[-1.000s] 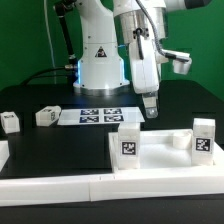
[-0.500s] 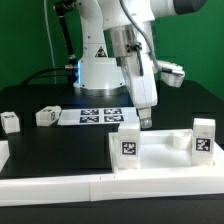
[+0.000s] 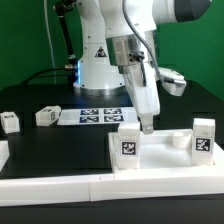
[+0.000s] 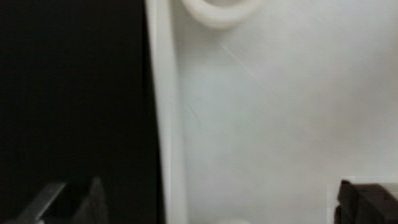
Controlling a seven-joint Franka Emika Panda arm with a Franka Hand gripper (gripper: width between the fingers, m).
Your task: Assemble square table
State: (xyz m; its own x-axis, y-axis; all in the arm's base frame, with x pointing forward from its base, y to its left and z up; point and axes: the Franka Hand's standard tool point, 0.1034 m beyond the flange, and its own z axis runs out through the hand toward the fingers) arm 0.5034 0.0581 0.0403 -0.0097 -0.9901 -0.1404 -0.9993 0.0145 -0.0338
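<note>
White plastic square table top [image 3: 160, 160] lies at four o'clock on the tabletop [image 3: 60, 150]; the jaws hang fully spread and empty over its twelve o'clock rim. Best to descend straight, straddling that rim evenly before closing.

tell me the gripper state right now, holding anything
gripper: open, holding nothing, just above the table top
</note>
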